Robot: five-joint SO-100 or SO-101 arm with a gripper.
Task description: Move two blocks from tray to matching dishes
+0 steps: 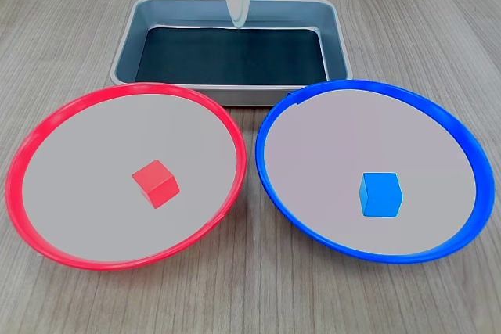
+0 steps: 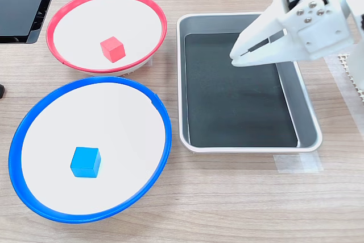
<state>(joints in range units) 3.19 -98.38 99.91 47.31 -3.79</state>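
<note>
Both cubes already sit in matching dishes, so the step in hand, I judge, is only to park the arm; best done by lifting it clear of the tray point(image 2: 307, 135) without brushing its raised sides. The gripper point(image 2: 236, 58) hangs over the tray's dark floor, fingers pressed almost together, holding nothing. The red block point(image 1: 155, 183), small and glossy, lies near the middle of the red dish point(image 1: 47, 127); the blue block point(image 1: 380, 194) lies in the blue dish point(image 1: 462, 142), on the bench point(image 1: 250, 295).
</note>
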